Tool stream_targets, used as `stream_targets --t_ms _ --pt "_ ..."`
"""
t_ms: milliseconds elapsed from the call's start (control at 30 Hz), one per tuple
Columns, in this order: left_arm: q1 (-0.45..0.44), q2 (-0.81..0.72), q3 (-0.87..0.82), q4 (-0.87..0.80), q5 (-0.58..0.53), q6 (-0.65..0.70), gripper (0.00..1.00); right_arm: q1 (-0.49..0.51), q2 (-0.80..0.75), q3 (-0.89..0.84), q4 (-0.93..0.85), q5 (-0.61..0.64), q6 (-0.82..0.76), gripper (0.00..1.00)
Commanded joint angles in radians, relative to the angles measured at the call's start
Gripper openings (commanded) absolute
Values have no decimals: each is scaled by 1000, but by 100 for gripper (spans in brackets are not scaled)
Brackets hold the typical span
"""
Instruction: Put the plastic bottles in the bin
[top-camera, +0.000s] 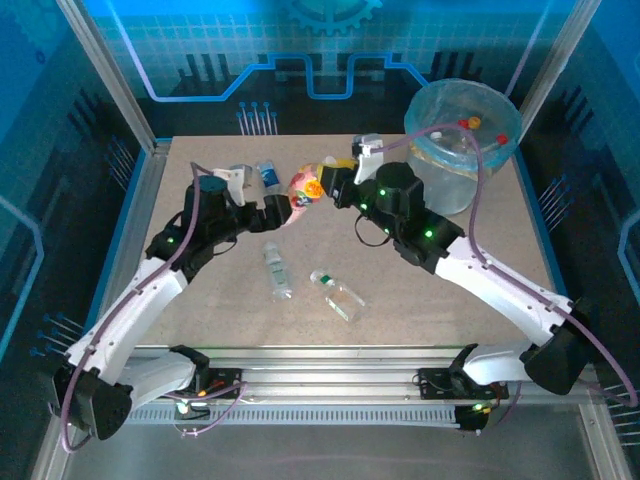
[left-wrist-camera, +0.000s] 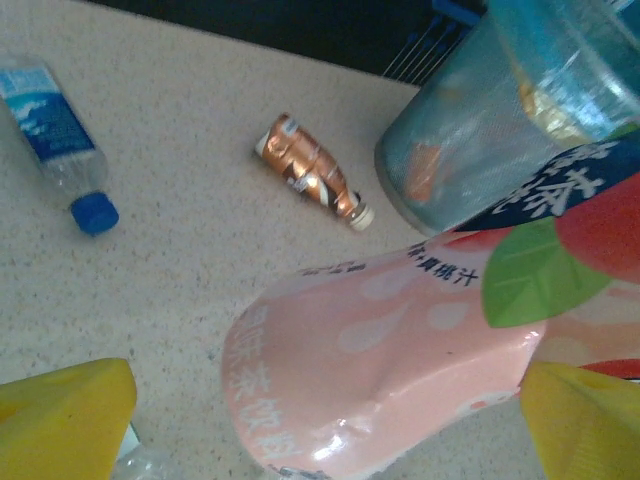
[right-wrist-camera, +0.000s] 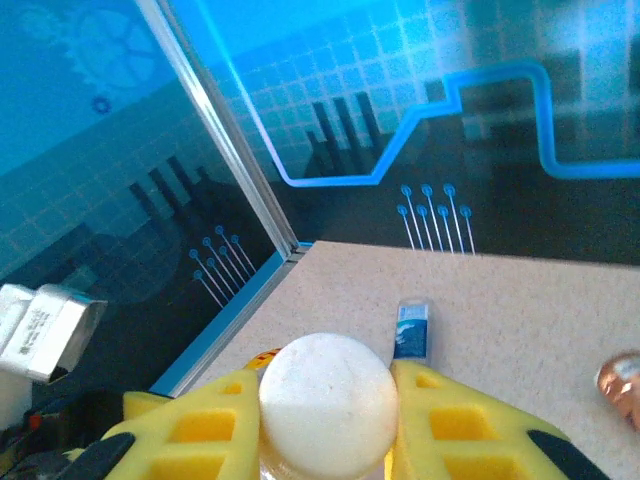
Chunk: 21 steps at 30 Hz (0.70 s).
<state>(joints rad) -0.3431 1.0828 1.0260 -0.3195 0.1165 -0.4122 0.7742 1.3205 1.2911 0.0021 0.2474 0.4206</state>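
Note:
A pink-labelled plastic bottle (top-camera: 304, 188) hangs above the table's middle back, between my two grippers. My right gripper (top-camera: 328, 186) is shut on its white cap (right-wrist-camera: 325, 405), one yellow finger (right-wrist-camera: 455, 425) pressed to each side. My left gripper (top-camera: 292, 206) is open; the bottle's pink body (left-wrist-camera: 400, 340) lies between its wide-spread yellow fingers (left-wrist-camera: 65, 420), with gaps on both sides. The bin (top-camera: 462, 140), round and translucent with a blue liner, stands at the back right and holds several bottles. Two clear bottles (top-camera: 277, 270) (top-camera: 337, 295) lie near the table's middle front.
A blue-labelled bottle (top-camera: 265, 178) (left-wrist-camera: 55, 135) lies on the table behind my left gripper. A crushed brown bottle (left-wrist-camera: 310, 172) lies between it and the bin (left-wrist-camera: 470, 150). Metal frame posts and blue panels close in the table's sides and back.

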Motion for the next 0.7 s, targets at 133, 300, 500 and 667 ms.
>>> stream_targets --t_ms 133,300,500,667 --pt "6 -60 14 76 -64 41 99 25 8 256 -218 64 -238 15" --pt "6 -32 95 103 -30 40 99 -2 19 457 -324 206 -402 15" --pt "-15 39 197 116 34 0 99 -137 28 652 -419 259 -482 15" --pt "-95 135 282 135 79 -13 98 -289 79 742 -484 302 -525 15"
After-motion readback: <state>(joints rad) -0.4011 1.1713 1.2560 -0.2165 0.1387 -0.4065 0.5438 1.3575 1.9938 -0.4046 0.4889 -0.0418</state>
